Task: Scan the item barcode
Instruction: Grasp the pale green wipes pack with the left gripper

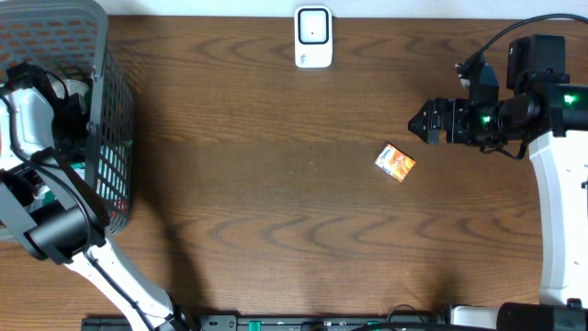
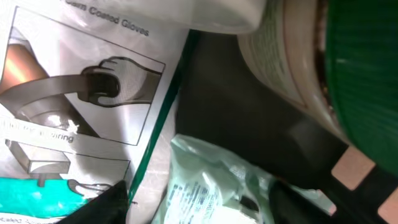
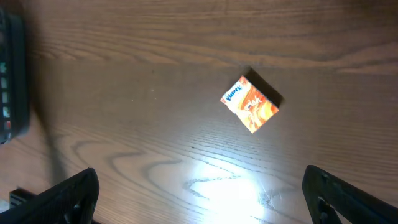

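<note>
In the overhead view the left arm reaches into the basket (image 1: 112, 156) at the desk's (image 1: 276, 202) left edge, and the mesh wall and the arm itself hide its tip. The left wrist view is close and cropped. The left end effector (image 2: 199, 206) shows only as two dark fingertips (image 2: 102, 205) at the bottom edge. They stand apart on either side of a pale green packet (image 2: 205, 180); whether they pinch it cannot be told. The packet's small print is too blurred to read. Beside it lies a glove bag (image 2: 74, 93), cut off by the frame, with a drawing of a gloved hand; "Coated Gloves" is legible, the lines below are smeared. A tub (image 2: 286, 56) with a green lid fills the right side, mostly out of frame.

The right end effector (image 3: 202, 198) hangs fully spread over bare wood, holding nothing, only its finger ends in view. An orange pack (image 3: 250, 104) marked "Kleenex" lies flat on the desk, near and apart from those fingers. The white scanner (image 1: 312, 37) sits at the far edge, well apart from the pack.
</note>
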Robot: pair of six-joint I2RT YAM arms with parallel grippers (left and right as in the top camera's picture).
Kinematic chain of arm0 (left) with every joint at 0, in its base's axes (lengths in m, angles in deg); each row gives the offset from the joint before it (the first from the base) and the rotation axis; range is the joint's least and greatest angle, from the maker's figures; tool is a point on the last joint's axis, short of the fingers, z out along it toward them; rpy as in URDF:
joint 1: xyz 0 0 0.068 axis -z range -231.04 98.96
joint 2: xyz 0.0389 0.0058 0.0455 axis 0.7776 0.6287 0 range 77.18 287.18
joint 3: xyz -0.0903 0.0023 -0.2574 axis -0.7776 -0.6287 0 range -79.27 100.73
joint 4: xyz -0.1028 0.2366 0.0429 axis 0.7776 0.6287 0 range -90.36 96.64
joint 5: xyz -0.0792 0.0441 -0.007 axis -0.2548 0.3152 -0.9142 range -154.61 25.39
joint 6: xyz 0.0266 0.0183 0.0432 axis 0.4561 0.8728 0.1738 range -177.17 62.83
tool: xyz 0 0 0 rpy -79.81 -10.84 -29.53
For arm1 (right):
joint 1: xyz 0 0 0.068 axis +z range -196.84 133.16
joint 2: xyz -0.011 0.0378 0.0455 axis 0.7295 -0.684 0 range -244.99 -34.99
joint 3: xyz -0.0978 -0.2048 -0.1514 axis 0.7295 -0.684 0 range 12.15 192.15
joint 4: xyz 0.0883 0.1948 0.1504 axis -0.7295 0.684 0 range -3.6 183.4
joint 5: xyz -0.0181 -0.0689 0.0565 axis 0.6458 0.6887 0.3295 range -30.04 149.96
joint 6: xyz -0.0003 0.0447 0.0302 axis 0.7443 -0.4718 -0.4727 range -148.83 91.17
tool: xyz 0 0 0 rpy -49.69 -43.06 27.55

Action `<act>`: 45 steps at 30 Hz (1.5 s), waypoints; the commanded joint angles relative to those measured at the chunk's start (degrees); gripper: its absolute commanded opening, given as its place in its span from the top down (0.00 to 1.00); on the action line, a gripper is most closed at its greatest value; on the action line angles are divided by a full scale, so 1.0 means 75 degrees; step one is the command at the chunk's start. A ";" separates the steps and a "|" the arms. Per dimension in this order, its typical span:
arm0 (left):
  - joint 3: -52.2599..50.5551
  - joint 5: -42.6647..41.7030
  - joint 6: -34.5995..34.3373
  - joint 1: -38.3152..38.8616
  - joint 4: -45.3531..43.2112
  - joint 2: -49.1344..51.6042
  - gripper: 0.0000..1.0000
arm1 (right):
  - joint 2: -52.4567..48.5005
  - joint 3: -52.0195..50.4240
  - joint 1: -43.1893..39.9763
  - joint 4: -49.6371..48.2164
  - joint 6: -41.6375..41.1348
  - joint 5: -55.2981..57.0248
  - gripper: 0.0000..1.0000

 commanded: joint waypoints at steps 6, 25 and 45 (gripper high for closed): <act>-0.0475 0.0466 -0.0184 0.0003 0.0300 0.0446 0.44 | 0.0006 0.0134 0.0012 0.0006 -0.0047 -0.0032 0.01; -0.1629 -0.0128 0.0189 0.0000 -0.0746 0.0446 0.28 | 0.0006 0.0134 0.0012 0.0006 -0.0047 -0.0035 0.01; -0.1142 -0.0501 -0.1145 -0.1090 -0.0699 -0.1862 0.38 | 0.0006 0.0134 0.0012 0.0003 -0.0047 -0.0035 0.01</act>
